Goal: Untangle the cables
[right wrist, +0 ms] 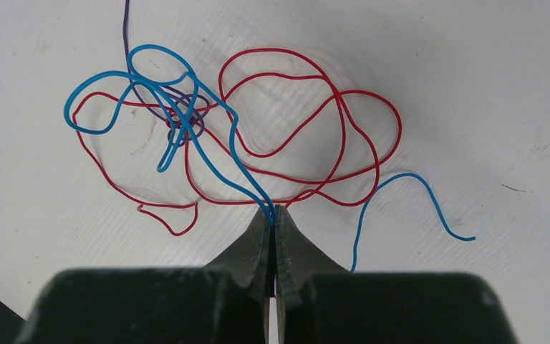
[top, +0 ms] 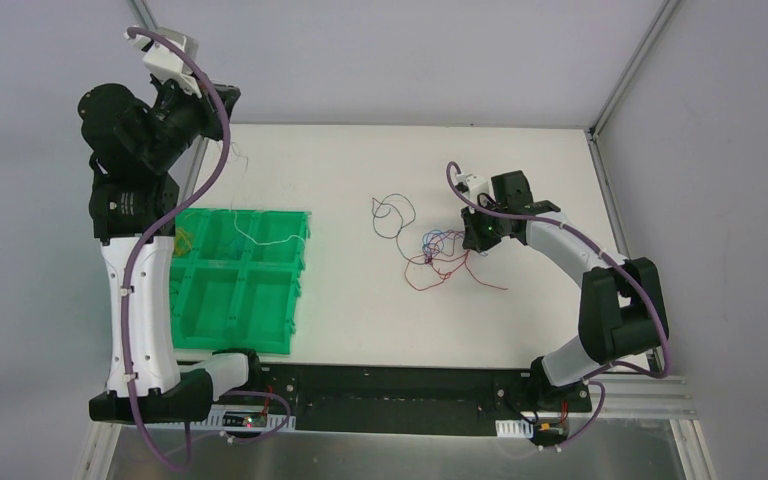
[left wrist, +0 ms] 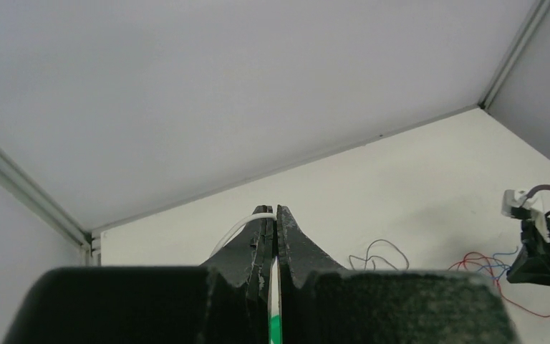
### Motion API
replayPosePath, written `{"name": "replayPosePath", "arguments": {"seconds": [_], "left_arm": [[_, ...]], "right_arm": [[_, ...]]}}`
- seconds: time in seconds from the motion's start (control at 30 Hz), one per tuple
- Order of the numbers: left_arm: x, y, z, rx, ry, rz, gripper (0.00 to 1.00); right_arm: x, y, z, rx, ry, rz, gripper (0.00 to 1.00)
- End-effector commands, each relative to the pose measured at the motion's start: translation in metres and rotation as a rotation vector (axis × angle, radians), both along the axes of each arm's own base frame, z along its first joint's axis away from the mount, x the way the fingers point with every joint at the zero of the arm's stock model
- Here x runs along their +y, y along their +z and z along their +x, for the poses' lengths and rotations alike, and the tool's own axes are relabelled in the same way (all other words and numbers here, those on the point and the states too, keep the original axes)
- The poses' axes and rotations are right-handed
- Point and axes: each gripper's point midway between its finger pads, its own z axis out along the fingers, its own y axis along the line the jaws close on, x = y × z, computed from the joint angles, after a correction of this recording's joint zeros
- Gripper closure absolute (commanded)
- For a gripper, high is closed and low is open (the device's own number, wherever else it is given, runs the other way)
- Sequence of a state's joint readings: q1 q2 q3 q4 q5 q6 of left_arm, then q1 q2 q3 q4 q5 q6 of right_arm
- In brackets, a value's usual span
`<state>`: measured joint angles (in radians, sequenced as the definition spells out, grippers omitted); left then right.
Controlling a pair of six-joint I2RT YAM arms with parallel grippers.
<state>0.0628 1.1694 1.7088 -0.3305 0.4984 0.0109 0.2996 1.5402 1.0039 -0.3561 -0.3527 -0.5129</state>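
my left gripper [left wrist: 276,212] is held high, jaws together on the white cable [left wrist: 238,227], which hangs toward the tray [top: 240,345]. my right gripper [right wrist: 276,213] is pinched on the blue cable [right wrist: 154,47] where it leaves the red cable [right wrist: 276,49] loops on the table, in my judgement to draw it free.

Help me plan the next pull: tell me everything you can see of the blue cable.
The blue cable is a hair-thin, smooth-looking wire lying slack on the white table. It forms several loops, crossing the red cable and threading the small purple cable knot. Two strands run into the shut right tool, which pinches it. A further blue stretch curves out beside the tool to a free end; whether it is the same wire is hidden.
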Motion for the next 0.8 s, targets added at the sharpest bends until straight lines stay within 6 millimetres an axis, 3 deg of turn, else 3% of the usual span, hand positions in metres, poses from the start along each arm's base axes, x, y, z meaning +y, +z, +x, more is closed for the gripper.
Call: {"name": "replayPosePath", "arguments": {"seconds": [0.0,0.13,0.23,0.37,0.5,0.77], "left_arm": [[0.020,-0.020,0.008,0.030,0.105,0.072,1.00],[0.025,-0.030,0.013,0.042,0.164,0.117,1.00],[0.049,-0.025,0.018,0.026,0.304,0.174,1.00],[0.074,-0.003,0.013,-0.030,0.430,0.239,1.00],[0.074,0.030,0.001,-0.110,0.433,0.249,1.00],[0.086,0.073,-0.012,-0.205,0.504,0.339,1.00]], "right_arm": [[0.004,0.013,0.003,-0.019,-0.003,0.029,1.00],[0.003,0.014,0.003,-0.019,-0.005,0.027,1.00],[0.003,0.015,0.003,-0.019,-0.007,0.028,1.00],[0.003,0.014,0.002,-0.013,-0.007,0.024,1.00],[0.004,0.013,0.004,-0.012,-0.007,0.026,1.00],[0.008,0.016,0.007,-0.011,-0.003,0.030,1.00]]}}
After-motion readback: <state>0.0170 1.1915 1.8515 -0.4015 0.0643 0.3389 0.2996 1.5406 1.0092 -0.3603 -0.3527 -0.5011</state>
